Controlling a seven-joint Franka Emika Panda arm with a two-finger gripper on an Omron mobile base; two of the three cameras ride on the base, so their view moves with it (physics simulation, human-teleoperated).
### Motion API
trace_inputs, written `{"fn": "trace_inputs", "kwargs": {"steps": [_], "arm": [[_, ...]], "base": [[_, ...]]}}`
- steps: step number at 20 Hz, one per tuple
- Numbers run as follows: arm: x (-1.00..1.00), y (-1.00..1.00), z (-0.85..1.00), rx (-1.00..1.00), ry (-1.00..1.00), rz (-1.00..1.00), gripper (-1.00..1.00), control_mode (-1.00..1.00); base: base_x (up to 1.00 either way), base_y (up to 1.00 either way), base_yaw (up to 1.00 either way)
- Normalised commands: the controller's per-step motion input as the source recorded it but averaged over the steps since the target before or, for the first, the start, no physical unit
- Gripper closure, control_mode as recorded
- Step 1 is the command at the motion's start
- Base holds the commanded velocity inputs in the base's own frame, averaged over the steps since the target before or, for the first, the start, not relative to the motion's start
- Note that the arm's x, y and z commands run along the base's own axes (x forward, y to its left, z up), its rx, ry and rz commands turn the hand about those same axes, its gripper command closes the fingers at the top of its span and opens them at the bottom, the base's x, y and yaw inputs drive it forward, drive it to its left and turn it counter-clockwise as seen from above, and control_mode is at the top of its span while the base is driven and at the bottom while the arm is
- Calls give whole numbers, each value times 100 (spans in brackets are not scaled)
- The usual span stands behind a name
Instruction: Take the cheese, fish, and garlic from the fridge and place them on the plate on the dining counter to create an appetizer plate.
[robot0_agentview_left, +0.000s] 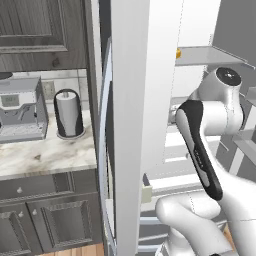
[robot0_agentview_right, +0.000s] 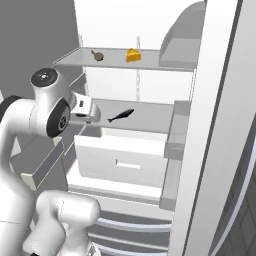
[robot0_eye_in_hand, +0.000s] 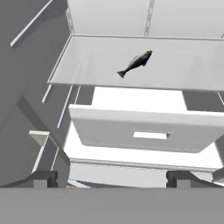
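Gripper (robot0_eye_in_hand: 112, 177) is sitting outside the open fridge (robot0_agentview_right: 172, 145), jaws spread wide and holding nothing. Fish (robot0_eye_in_hand: 135, 63) is lying ahead of and below the jaws on the middle shelf (robot0_eye_in_hand: 87, 74), long axis diagonal, tail nearer, open shelf all round it. Cheese (robot0_agentview_right: 132, 55) is resting one shelf up, probably beside the garlic (robot0_agentview_right: 98, 56).
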Motion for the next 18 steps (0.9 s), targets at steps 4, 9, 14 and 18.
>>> {"fn": "trace_inputs", "kwargs": {"steps": [4,9,14,18], "arm": [[-1,-4,44,0,-17,0,-100,-100],[0,-11,45,0,-10,0,-100,-100],[13,-8,32,0,-1,0,-100,-100],[22,-1,27,0,0,4,-100,-100]], "base": [[0,0,0],[0,0,0],[0,0,0],[0,0,0]]}}
